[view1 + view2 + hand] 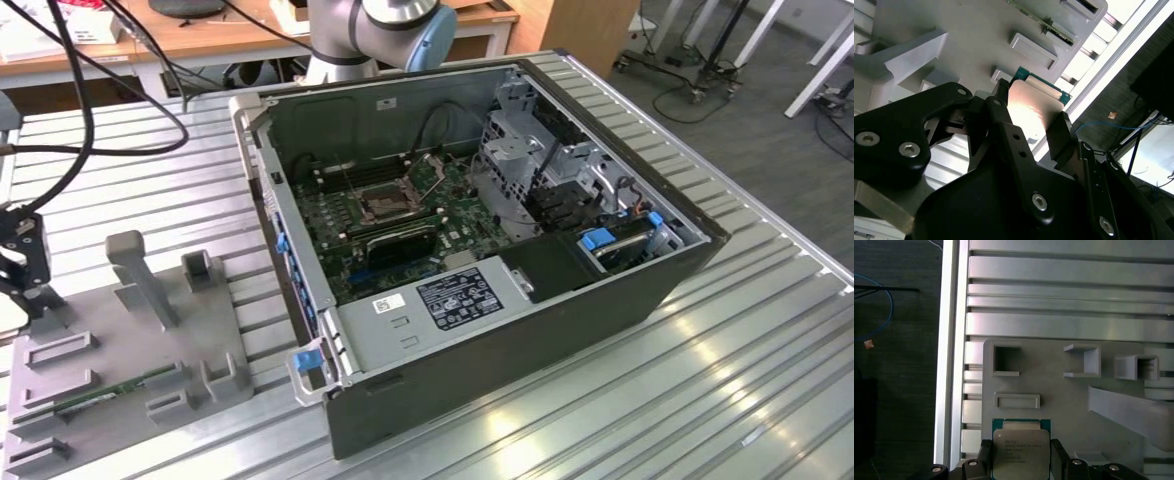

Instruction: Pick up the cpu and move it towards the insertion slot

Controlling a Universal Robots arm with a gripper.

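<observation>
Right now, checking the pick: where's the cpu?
In the first wrist view the cpu sits clamped in the gripper, at the grey tray beside its narrow rectangular recess.

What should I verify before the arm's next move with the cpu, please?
1. Grip: ok. The gripper is shut on the cpu, with contact on each side in both wrist views.
2. cpu square between the fingers: ok in the first wrist view.
3. cpu lifted clear of the grey tray: cannot tell.
4. Computer case open on top: ok.
5. insertion slot free of obstruction: cannot tell from the exterior view.
</observation>
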